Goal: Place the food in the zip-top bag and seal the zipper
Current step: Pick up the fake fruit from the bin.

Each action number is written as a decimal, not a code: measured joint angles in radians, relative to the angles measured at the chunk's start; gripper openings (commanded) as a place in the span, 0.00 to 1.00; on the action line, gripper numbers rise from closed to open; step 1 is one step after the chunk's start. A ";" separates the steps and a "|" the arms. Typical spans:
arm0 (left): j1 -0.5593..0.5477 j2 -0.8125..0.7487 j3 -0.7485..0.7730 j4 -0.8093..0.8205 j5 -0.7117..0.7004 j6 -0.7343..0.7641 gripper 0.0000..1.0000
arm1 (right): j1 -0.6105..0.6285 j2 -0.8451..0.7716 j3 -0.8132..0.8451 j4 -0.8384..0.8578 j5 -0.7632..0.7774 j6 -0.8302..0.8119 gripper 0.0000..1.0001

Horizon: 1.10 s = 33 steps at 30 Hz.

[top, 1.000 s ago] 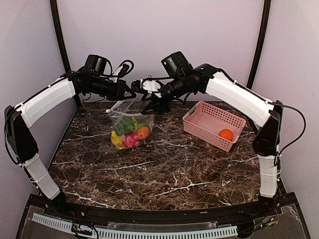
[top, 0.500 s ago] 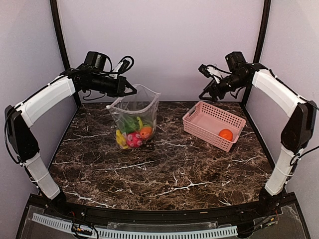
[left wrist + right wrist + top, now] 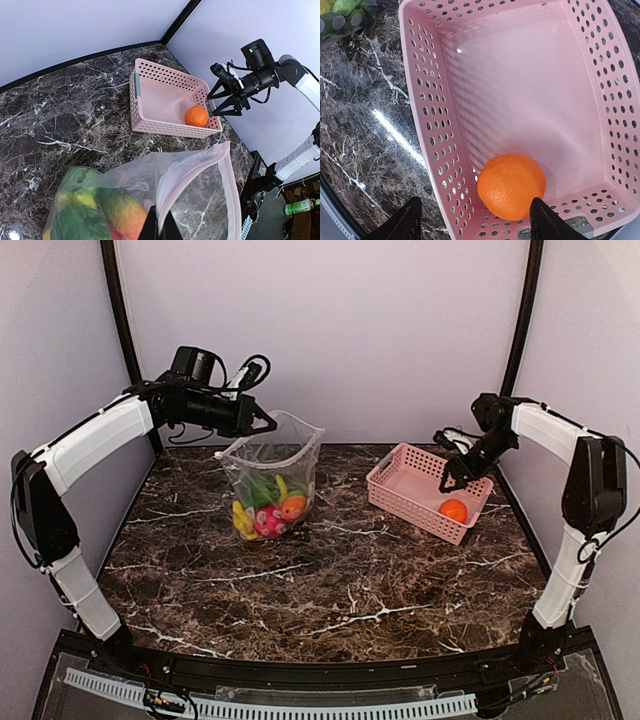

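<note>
Dark marble table: last orange sits straight below the right claw

Dark, white-veined stone covers the table [image 3: 330,590], with plain pale walls behind. Most of the food [image 3: 262,518] sits in the bottom of the zip-top bag [image 3: 285,455], which stands toward the table's left rear. The left claw [image 3: 262,423] is clenched on the bag's rim at the zipper [image 3: 190,169], holding the mouth up and gaping. One orange [image 3: 453,509] lies at the near right end of the pink basket [image 3: 405,502], close against its wall. The right claw [image 3: 452,478] hangs just above it, released and empty, with a finger to either side of the fruit in the wrist view. So the fruit lies directly beneath that claw. Being round, it offers no preferred axis, though the nearby basket wall likely limits finger room. The right arm is plainly the nearer one, and the left is occupied with the bag.
</note>
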 measured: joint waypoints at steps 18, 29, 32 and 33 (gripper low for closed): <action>-0.003 0.000 -0.027 0.011 0.000 0.002 0.01 | -0.028 0.139 0.027 -0.066 0.079 0.072 0.82; -0.003 0.000 -0.029 0.012 0.000 0.002 0.01 | -0.028 0.167 0.026 -0.064 0.122 0.076 0.85; -0.003 0.000 -0.029 0.012 0.000 0.002 0.01 | -0.028 0.174 0.026 -0.057 0.141 0.075 0.85; -0.003 0.000 -0.029 0.012 0.000 0.002 0.01 | -0.028 0.176 0.025 -0.055 0.147 0.075 0.85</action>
